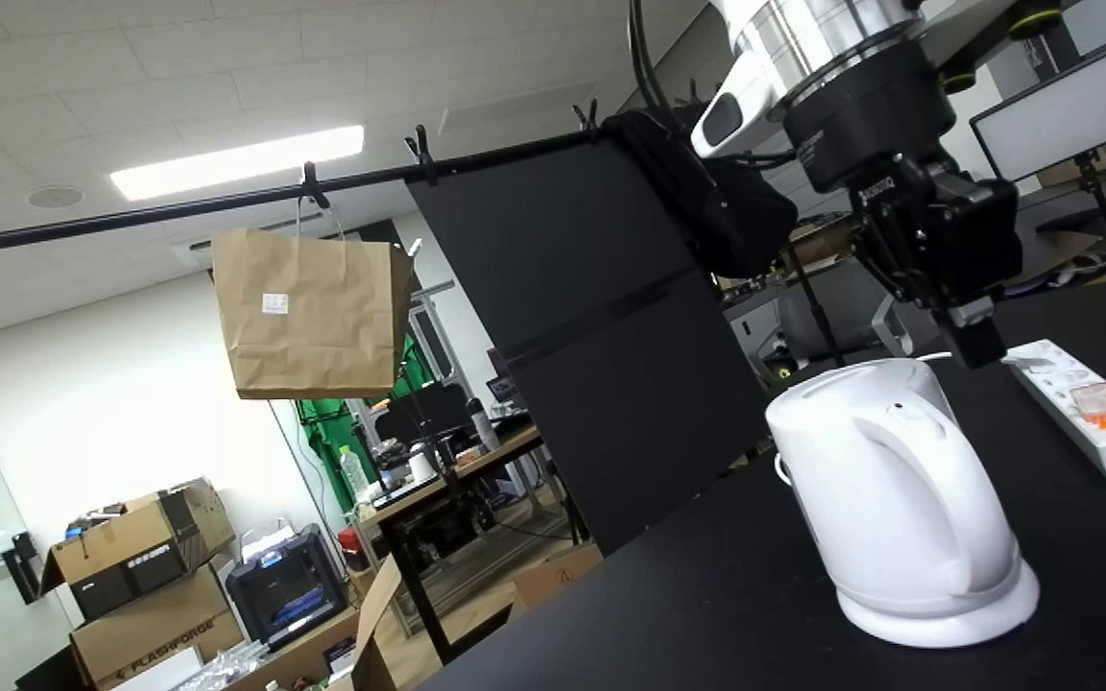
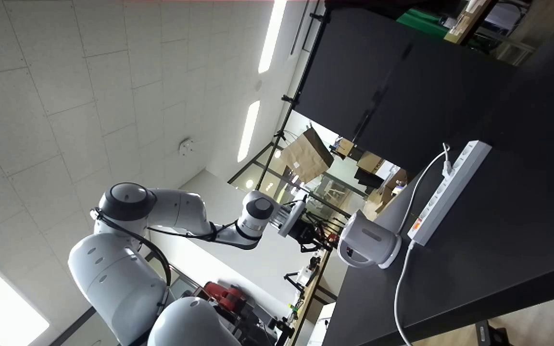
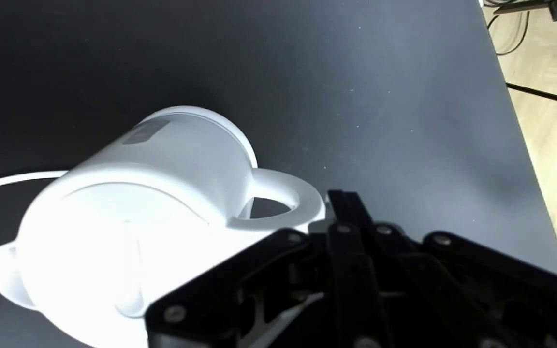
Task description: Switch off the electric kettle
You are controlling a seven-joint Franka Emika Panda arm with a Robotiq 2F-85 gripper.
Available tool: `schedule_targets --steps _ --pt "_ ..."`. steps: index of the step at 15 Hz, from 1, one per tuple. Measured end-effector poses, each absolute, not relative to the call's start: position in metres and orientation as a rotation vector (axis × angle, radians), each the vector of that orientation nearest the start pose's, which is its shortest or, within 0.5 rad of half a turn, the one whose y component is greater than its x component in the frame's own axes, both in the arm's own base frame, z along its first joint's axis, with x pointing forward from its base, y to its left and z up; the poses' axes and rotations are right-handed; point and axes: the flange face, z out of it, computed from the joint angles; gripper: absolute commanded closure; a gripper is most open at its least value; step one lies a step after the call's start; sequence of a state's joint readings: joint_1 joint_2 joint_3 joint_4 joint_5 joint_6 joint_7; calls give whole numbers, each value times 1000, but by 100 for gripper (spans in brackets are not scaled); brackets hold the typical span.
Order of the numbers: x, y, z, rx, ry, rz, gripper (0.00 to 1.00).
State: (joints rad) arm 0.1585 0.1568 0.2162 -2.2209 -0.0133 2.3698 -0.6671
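Observation:
The white electric kettle point(image 1: 851, 499) stands upright on its round base on the black table. It also shows in an exterior view point(image 2: 371, 235) and in the wrist view point(image 3: 172, 145), where its lid is washed out by glare. Its handle point(image 3: 302, 195) lies left of the fingertips in the wrist view. A small mark shows near the handle's top in an exterior view; no switch position can be made out. My gripper point(image 3: 345, 195) is shut, its two fingers together with nothing between them. In an exterior view the fingertips point(image 1: 978, 336) are above and beside the kettle's handle side, apparently not touching.
A white power strip point(image 1: 1086, 398) with an orange-lit switch lies beside the kettle; it also shows in an exterior view point(image 2: 450, 192). A thin white cord point(image 2: 416, 192) runs from it toward the kettle base. The table edge point(image 3: 525, 135) shows at the right of the wrist view.

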Motion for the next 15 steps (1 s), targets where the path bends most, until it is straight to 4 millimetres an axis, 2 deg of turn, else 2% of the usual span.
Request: schedule_targets --steps 9,15 --pt "509 209 290 -2631 -1658 -36 100" --pt "514 217 283 -2604 -1750 -127 100"
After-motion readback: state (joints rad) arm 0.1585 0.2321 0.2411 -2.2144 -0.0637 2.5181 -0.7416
